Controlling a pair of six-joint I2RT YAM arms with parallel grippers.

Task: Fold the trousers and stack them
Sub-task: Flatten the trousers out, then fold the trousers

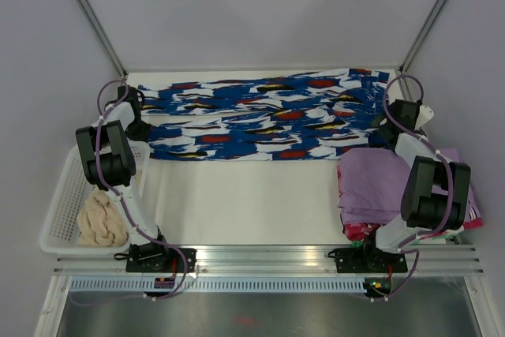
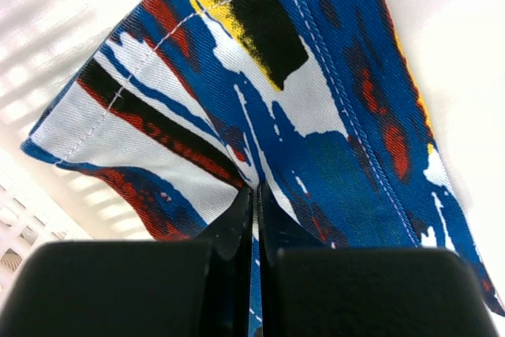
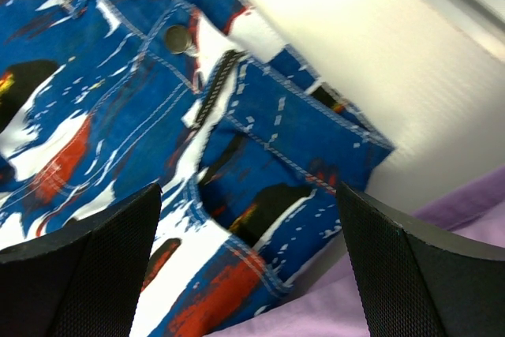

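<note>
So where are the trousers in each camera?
Top external: trousers spread across the far side of the table, leg ends left.
Left wrist: fills the middle, hem pinched in the left hand.
Right wrist: waist end, upper left, between the open fingers of the right hand.
Shared landmark: lilac pile, also at right wrist's bottom right.

From above, my right arm (image 1: 430, 187) hides the waist end of the trousers (image 1: 252, 116) and part of the lilac stack (image 1: 371, 183); my left wrist view crops the trouser leg at its upper edge

Thin woven cloth trousers (image 1: 252, 116), matt plastic basket (image 1: 61, 195), fluffy cream bundle (image 1: 101, 222)
</note>
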